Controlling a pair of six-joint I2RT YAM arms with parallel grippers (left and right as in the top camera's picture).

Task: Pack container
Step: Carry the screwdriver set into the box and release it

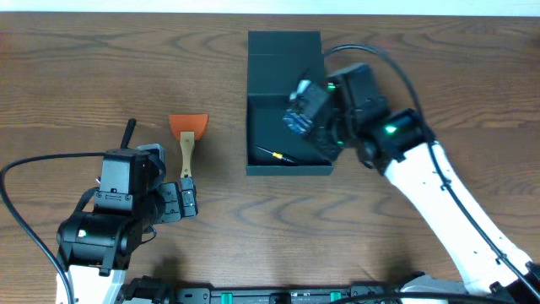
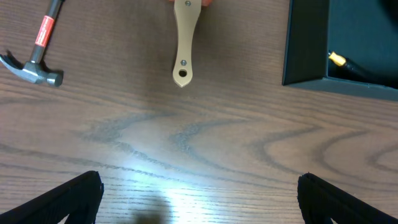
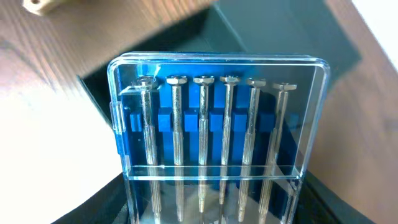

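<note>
The dark container (image 1: 261, 110) lies open at the table's middle, its flap lid (image 1: 284, 44) folded back; its corner shows in the left wrist view (image 2: 305, 43) and it is blurred behind the case in the right wrist view (image 3: 261, 37). A thin black tool with a yellow band (image 1: 278, 154) lies inside (image 2: 339, 60). My right gripper (image 1: 305, 108) is shut on a clear plastic case of several screwdrivers with a blue insert (image 3: 214, 137), holding it over the container. My left gripper (image 1: 179, 203) is open and empty (image 2: 199, 196) above bare table.
An orange scraper with a wooden handle (image 1: 186, 139) lies left of the container, its handle end just ahead of my left gripper (image 2: 185, 37). A hammer with a black and red handle (image 2: 38, 53) lies further left, mostly hidden by the left arm in the overhead view (image 1: 131, 131).
</note>
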